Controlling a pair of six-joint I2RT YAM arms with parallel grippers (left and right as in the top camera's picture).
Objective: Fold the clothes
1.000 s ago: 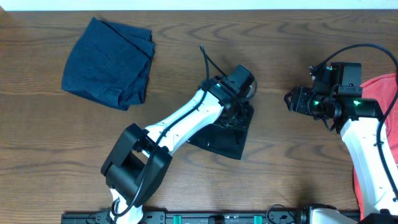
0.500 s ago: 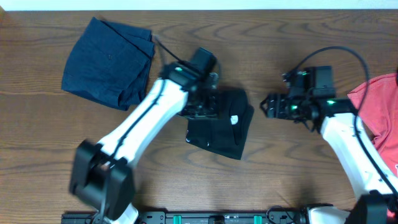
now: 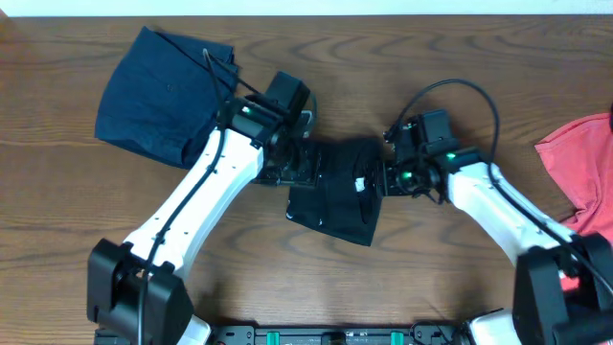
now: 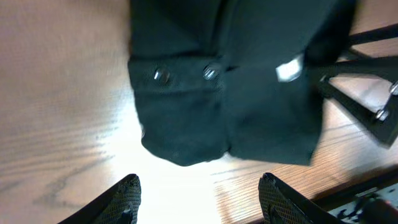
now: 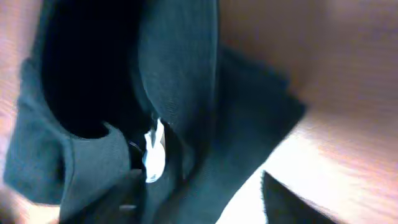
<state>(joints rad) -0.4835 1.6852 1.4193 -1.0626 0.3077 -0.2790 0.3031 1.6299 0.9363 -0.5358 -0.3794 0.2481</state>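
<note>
black t-shirt (image 3: 335, 196) lies bunched on the table (image 3: 460, 57), between both arms. left gripper (image 4: 199, 193) hovers released at its edge. right gripper (image 3: 375, 180) meets its other side, too blurred to tell its grip.

Left tool (image 4: 200, 196) spread — right tool (image 5: 205, 199) blurred.

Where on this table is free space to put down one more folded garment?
The table is bare between the left arm and right arm, below the black garment, and at the far side between the navy garment and the red garment. Crowded: the centre, where both arms meet.
</note>
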